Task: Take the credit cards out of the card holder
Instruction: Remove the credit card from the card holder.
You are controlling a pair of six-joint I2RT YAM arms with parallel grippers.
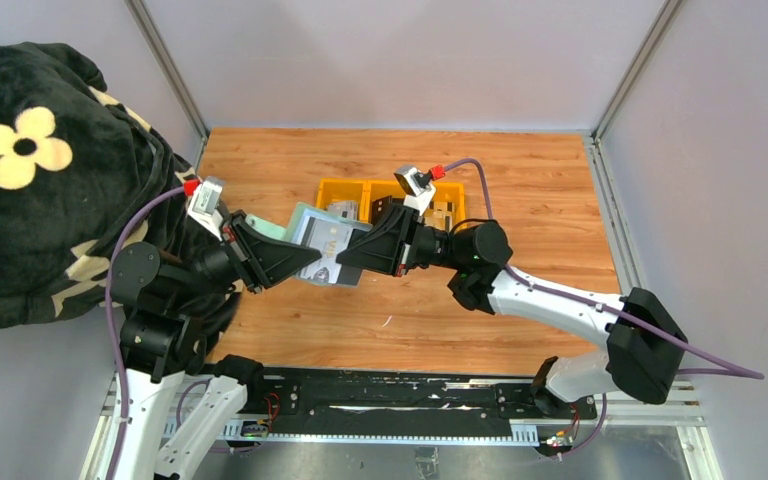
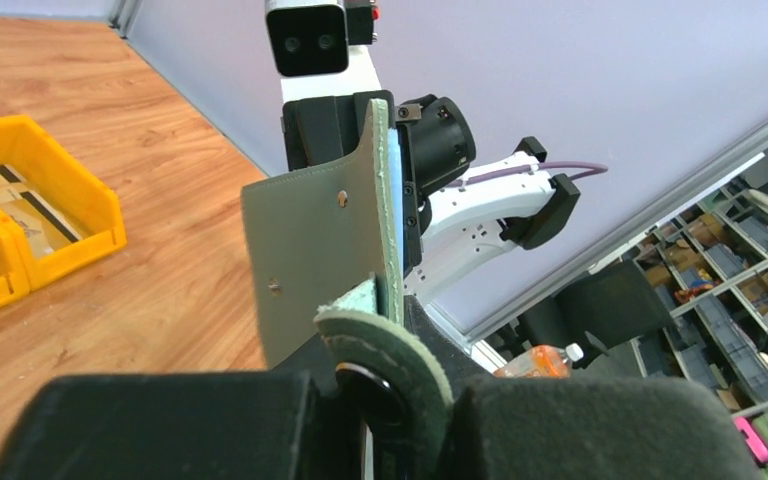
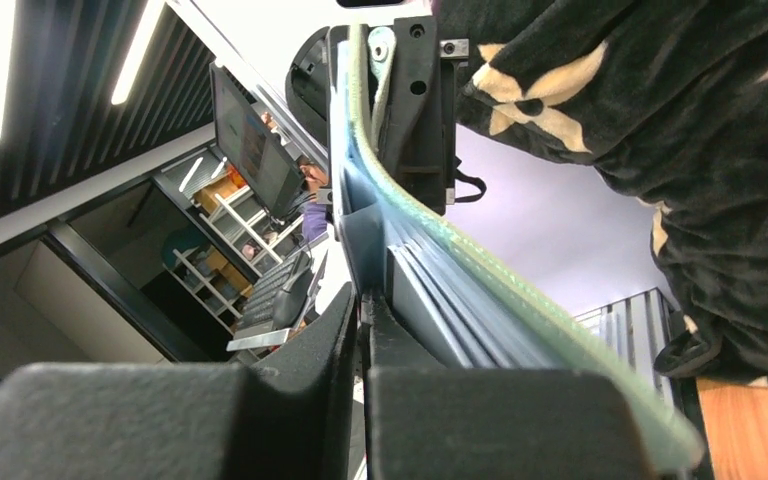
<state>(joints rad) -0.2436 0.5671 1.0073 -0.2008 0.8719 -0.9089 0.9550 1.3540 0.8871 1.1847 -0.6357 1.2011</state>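
Card holder [image 1: 322, 240], sage-green outside and pale blue within, hung in the air over the middle of the wooden table [image 1: 520, 190], spread between the two arms. The left gripper [image 1: 298, 262] clamped it from 9 o'clock, its jaws almost closed with only the thickness of the green cover between them. In the left wrist view the round snap tab [image 2: 392, 362] lay right at those fingers [image 2: 160, 425]. The right gripper [image 1: 352, 255] came in from 3 o'clock with its jaws drawn to a thin slit. They pinched the pale inner layers of the card holder at their edge, though I could not tell whether a card was in that pinch. A silver-grey card [image 1: 318, 255] showed on the open inner face, seen from above. At 12 o'clock from the holder, well apart from it, sat the yellow tray [image 1: 332, 187] on the table, with one card [image 1: 343, 210] in one compartment and a beige card [image 1: 443, 213] in another. A black flowered blanket [image 1: 30, 170] filled the 9 o'clock side.
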